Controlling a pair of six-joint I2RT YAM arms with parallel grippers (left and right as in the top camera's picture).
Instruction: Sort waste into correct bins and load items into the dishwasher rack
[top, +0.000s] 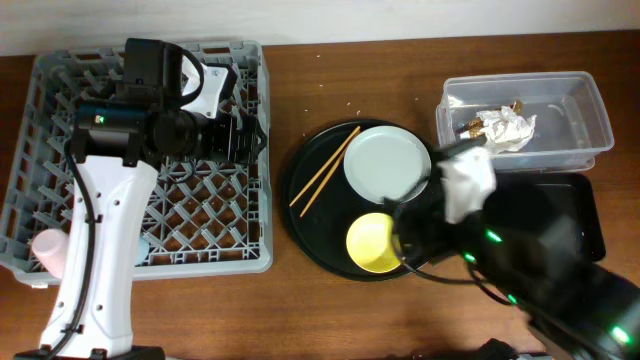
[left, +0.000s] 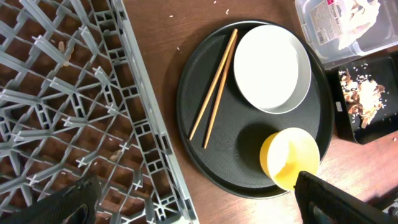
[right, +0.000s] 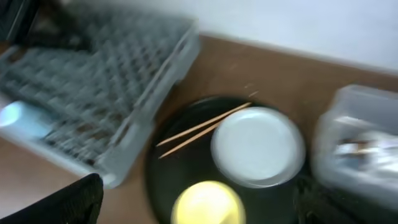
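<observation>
Left gripper (left: 196, 196): read as spread wide with nothing held, poised above the right side of the dishwasher rack (top: 45, 150) at the left of the table (top: 320, 70). Right gripper (right: 199, 199): read as spread and empty too, though its wrist view is blurred; locate it over the near part of the round black tray (top: 305, 225), with the yellow bowl (top: 372, 243) showing between its fingers. Find the plate (top: 388, 160) on the same tray, just beside the bowl on its far side, and the chopsticks (top: 325, 170) lying side by side left of the plate, slanting from far right to near left. Locate the pink cup (top: 48, 250) in the near left corner of the rack and the light-blue cup (right: 18, 118) also in the rack, towards its near side, partly covered by the left arm from overhead. Find the napkin (top: 510, 128) and the wrapper (top: 476, 125) inside the clear tub (top: 595, 110) at far right. Find the food scraps (left: 364, 96) in the black rectangular tray (top: 590, 205) on the near side of the tub, largely hidden from overhead by the right arm
</observation>
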